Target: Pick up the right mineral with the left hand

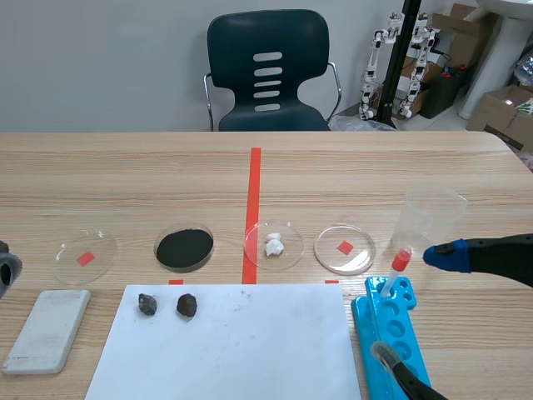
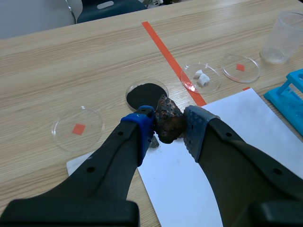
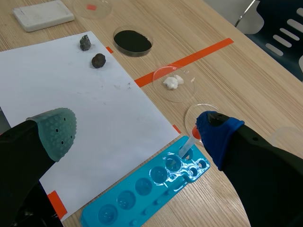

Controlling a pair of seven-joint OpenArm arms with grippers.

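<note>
- A dark reddish-brown rough mineral [image 2: 166, 118] is pinched mid-frame between the pads of the left pincer [image 2: 169, 125].
- The right pincer [image 3: 135, 130] is held spread across the lower frame.

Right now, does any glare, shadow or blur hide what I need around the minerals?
Left wrist view: the mineral between the left pincer's pads is sharp, speckles readable; a finger, not blur, hides most of another stone. Scene view: even light, soft shadows; the clear beaker reads faint. Right wrist view: no glare on the paper; the open right pincer is sharp.
</note>
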